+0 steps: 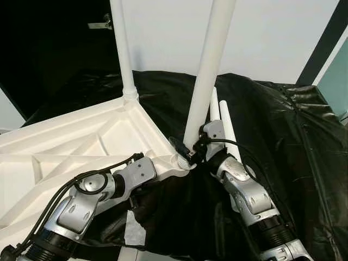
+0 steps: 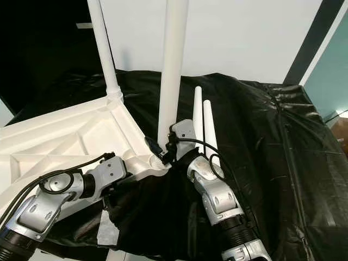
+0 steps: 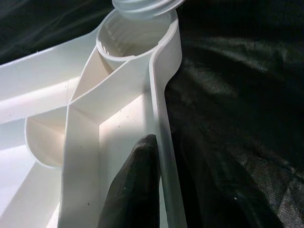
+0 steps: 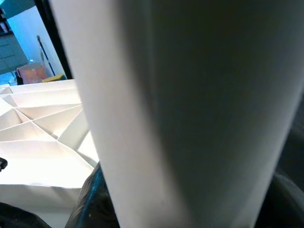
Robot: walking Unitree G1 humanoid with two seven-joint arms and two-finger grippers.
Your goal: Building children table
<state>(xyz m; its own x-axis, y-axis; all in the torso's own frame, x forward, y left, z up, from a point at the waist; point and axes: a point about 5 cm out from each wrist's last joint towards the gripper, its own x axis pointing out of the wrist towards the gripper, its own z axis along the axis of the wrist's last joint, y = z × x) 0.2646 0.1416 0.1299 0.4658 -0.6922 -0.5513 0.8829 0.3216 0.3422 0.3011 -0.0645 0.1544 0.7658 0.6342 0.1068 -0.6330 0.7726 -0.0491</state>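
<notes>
The white table top (image 1: 65,147) lies upside down on a black sheet. One white leg (image 1: 122,54) stands screwed into its far corner. A second leg (image 1: 207,81) stands tilted over the near corner socket (image 3: 128,42), its threaded end at the socket's mouth. My right gripper (image 1: 191,149) is shut on this leg just above the socket; up close the leg (image 4: 190,114) shows in the right wrist view. My left gripper (image 3: 164,190) is shut on the table top's rim (image 3: 164,95), one black finger (image 3: 135,190) inside the wall. Two loose legs (image 1: 225,122) lie behind the right arm.
The black sheet (image 1: 283,136) spreads in folds to the right and back. A white wall (image 1: 272,38) stands behind. A dark doorway with a metal handle (image 1: 100,24) is at the far left, and a teal panel (image 1: 337,81) is at the far right.
</notes>
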